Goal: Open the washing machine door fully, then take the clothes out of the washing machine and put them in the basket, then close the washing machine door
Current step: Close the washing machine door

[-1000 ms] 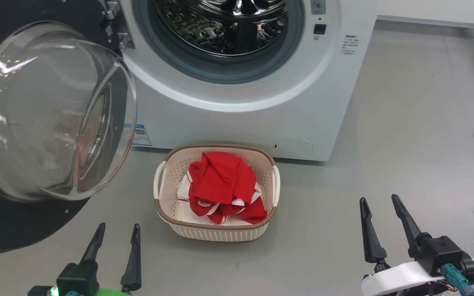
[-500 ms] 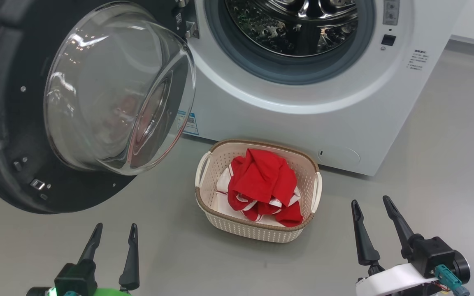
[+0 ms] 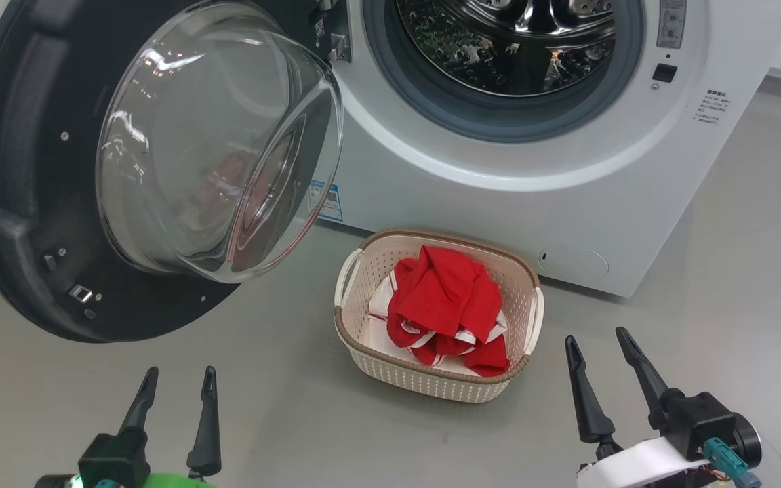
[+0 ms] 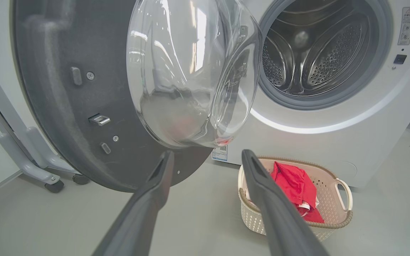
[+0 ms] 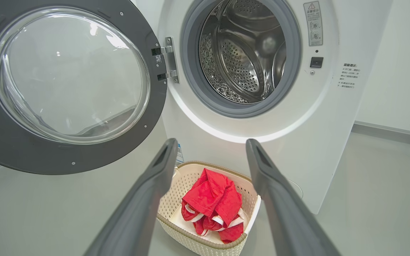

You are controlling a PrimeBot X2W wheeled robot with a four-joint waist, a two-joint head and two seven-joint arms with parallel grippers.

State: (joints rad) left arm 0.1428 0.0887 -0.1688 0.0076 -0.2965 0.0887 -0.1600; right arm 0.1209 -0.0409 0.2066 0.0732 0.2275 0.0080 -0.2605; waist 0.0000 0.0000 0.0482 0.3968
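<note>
- Door swing is the first risk: the washing machine door (image 3: 180, 156) hangs wide open at the far left, its glass bowl bulging toward the robot. A push on that curved glass rather than on the black rim could let a finger slide off.
- Left claw (image 3: 179, 371), spread and holding nothing, hovers low over the floor (image 3: 295, 434) near the door's lower edge. A hasty reach could catch the latch.
- The basket (image 3: 431, 386) stands on the floor just before the washing machine (image 3: 499, 203), with the clothes (image 3: 448, 301) heaped inside it. An arm sweeping low could tip it.
- The drum (image 3: 512, 41) looks bare; any garment overlooked would get shut in.
- Right claw (image 3: 595, 335), likewise spread and empty, is well apart from the door. Crossing over risks clipping the basket.
</note>
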